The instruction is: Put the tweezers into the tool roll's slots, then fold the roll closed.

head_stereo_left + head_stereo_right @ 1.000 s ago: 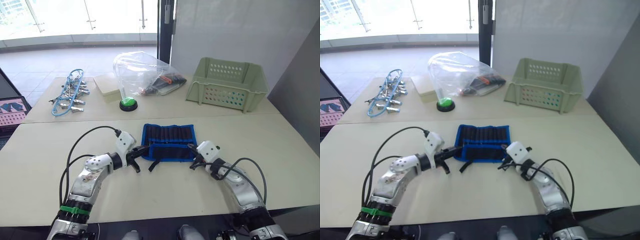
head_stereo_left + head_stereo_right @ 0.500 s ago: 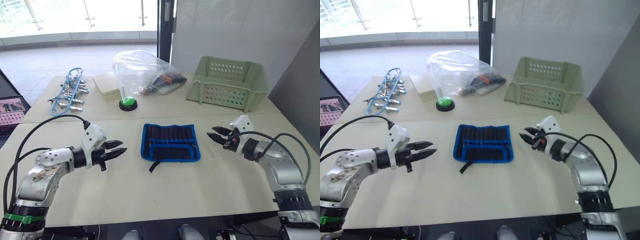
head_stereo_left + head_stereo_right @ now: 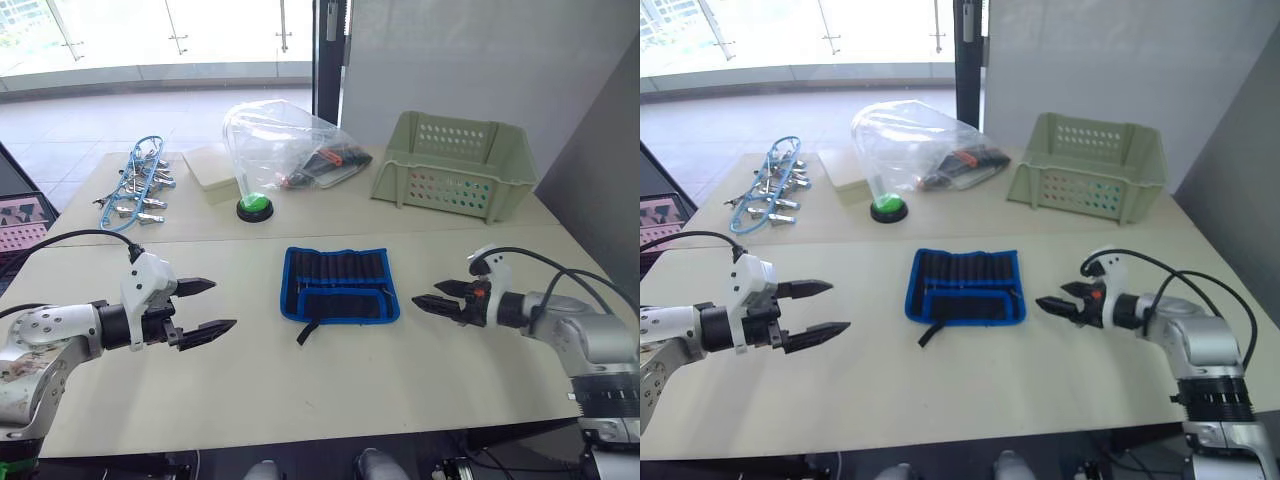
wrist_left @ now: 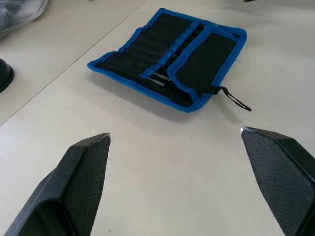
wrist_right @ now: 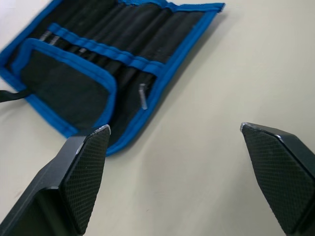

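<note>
Both grippers, left (image 3: pixel 203 306) and right (image 3: pixel 432 296), gape wide and empty beside the centre-frame tool roll (image 3: pixel 339 284); tweezers (image 5: pixel 142 96) fill its slots (image 4: pixel 157 51).

left gripper (image 3: pixel 204 306) drawn back from the tool roll (image 3: pixel 340 284), right gripper (image 3: pixel 436 295) likewise, both now well apart

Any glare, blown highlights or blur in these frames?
Left eye view: windows behind the table are blown out; the bag glints. Left wrist view: roll sharp, hand's fingers slightly soft. Right wrist view: roll mildly blurred.
</note>
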